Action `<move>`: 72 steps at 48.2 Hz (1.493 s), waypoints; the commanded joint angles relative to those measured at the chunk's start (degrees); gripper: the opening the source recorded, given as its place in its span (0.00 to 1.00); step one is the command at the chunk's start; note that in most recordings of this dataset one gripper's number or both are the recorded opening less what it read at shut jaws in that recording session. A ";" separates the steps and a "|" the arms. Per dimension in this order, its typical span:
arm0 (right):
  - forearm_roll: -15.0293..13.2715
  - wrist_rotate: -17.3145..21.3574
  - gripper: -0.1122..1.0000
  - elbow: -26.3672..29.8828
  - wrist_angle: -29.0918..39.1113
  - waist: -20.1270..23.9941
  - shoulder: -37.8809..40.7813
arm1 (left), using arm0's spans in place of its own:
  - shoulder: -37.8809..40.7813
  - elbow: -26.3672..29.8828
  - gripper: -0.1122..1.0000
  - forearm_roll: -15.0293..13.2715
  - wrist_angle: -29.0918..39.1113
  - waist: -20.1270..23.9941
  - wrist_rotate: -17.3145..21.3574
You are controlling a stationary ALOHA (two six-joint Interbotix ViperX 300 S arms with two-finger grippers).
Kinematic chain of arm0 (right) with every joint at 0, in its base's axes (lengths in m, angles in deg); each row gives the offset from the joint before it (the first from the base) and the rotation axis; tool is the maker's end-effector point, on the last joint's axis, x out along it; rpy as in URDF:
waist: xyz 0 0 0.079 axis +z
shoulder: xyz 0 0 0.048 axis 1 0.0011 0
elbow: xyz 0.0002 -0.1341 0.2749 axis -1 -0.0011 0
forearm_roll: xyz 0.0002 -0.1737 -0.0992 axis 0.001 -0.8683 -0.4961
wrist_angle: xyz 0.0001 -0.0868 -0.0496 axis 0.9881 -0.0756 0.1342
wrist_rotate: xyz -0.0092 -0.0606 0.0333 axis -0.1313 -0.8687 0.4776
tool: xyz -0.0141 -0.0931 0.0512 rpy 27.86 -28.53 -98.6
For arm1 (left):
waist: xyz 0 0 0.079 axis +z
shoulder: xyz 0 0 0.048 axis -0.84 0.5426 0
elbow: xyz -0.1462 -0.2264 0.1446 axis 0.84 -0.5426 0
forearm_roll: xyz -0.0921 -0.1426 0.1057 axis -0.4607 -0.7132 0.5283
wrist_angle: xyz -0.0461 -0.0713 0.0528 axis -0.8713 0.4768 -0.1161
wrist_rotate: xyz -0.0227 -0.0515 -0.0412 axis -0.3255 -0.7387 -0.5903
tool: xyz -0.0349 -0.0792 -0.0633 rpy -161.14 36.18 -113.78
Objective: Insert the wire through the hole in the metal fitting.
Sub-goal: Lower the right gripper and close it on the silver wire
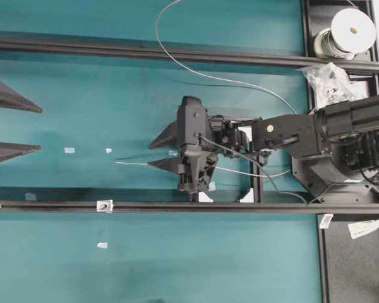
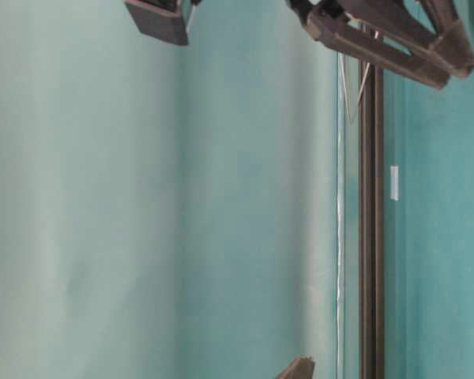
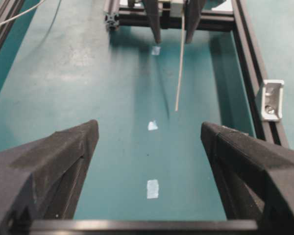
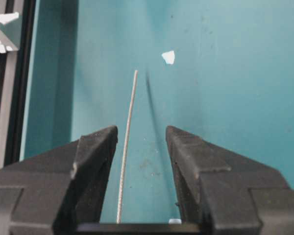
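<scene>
The thin silvery wire curves from the spool at the back right. Its straight free end sticks out leftward past my right gripper. In the right wrist view the wire runs between the parted jaws of the right gripper, close to the left finger, with a gap on the other side. The tiny silver metal fitting sits on the front rail; the left wrist view shows it at the right. Its hole is too small to make out. My left gripper is open and empty at the far left, facing the wire tip.
Two black rails cross the teal table. A wire spool and a plastic bag of parts lie at the back right. Small white tape scraps lie on the table.
</scene>
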 commanded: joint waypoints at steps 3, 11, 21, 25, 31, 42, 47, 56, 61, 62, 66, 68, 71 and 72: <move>0.09 0.09 0.55 1.85 -0.53 0.79 0.97 | -0.18 0.53 0.84 0.00 -0.53 0.09 0.00; 0.09 0.09 0.55 2.72 -0.70 1.41 2.64 | -0.26 0.53 0.84 0.00 -0.53 0.09 0.00; 0.18 0.18 0.55 3.16 -0.70 1.41 3.96 | -0.26 0.53 0.84 0.00 -0.44 0.09 0.00; 0.26 0.18 0.55 3.25 -0.88 1.41 4.39 | -0.18 0.53 0.84 0.00 -0.53 0.09 0.00; 0.70 0.18 0.55 3.25 -2.11 1.41 4.75 | -0.18 0.70 0.84 0.00 -0.44 0.09 0.00; 1.23 0.18 0.55 3.08 -4.48 1.41 5.89 | -0.18 0.62 0.84 0.00 -0.35 0.09 0.00; 1.23 0.18 0.55 3.43 -4.92 1.41 6.68 | -0.18 0.62 0.84 0.00 -0.35 0.09 0.00; 1.23 0.18 0.55 3.52 -5.98 1.41 7.47 | -0.18 0.70 0.84 0.00 -0.18 0.09 0.00; 1.23 0.18 0.55 3.43 -6.06 1.41 7.73 | -0.18 0.70 0.84 0.00 -0.18 0.09 0.00; 1.23 0.18 0.55 3.43 -6.06 1.41 7.73 | -0.18 0.62 0.84 0.00 -0.18 0.09 0.00; 1.23 0.26 0.54 3.43 -6.06 1.41 7.82 | -0.18 0.70 0.84 0.00 -0.18 0.09 0.00; 1.23 0.53 0.54 3.43 -6.06 1.49 7.82 | -0.18 0.70 0.84 0.00 -0.18 0.09 0.00; 1.23 0.97 0.54 3.34 -6.15 1.41 7.82 | -0.18 0.79 0.84 0.00 -0.18 0.09 0.00; 1.23 1.14 0.54 3.25 -6.24 1.41 7.82 | -0.18 0.79 0.84 0.00 -0.09 0.09 0.00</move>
